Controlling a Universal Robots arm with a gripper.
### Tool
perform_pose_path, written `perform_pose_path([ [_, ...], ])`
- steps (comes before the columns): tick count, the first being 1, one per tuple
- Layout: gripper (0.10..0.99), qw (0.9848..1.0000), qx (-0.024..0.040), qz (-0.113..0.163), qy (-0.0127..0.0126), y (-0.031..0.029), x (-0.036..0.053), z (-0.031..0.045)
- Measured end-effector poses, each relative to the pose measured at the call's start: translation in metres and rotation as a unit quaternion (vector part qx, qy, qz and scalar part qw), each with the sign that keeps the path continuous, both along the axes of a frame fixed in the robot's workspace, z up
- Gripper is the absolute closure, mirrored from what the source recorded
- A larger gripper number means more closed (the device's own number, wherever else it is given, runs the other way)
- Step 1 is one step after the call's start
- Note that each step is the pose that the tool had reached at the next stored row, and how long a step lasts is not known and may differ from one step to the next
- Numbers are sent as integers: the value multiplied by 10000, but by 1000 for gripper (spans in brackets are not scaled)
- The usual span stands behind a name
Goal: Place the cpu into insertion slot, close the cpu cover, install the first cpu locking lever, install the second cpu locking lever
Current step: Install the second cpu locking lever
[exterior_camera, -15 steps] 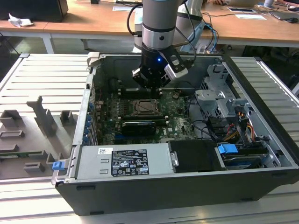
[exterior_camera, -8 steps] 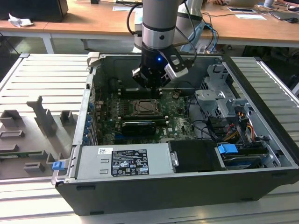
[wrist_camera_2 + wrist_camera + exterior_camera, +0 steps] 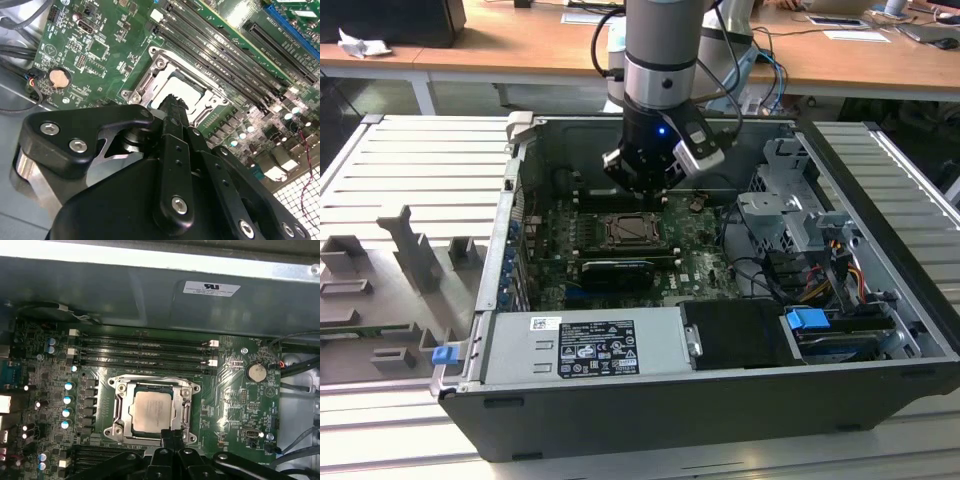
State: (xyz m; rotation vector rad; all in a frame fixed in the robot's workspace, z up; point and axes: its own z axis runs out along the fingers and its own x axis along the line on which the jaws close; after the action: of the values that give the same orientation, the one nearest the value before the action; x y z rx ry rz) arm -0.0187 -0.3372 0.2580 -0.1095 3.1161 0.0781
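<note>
A robot arm's gripper [image 3: 171, 434], its fingers pressed together and holding nothing, hovers just above the near rim of the insertion slot [image 3: 116, 426] inside an open computer case [image 3: 880, 400]. The cpu [image 3: 153, 411] lies seated in the slot just beyond the fingertips, framed by the cpu cover [image 3: 186, 412], which lies flat around it on the green circuit board [image 3: 230, 390].
</note>
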Motion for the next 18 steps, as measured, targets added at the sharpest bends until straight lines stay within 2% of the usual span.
perform_pose_path([
  [6,980,10000,1,1,0,-15,1,36],
  [18,980,10000,0,-1,0,-106,-1,36],
])
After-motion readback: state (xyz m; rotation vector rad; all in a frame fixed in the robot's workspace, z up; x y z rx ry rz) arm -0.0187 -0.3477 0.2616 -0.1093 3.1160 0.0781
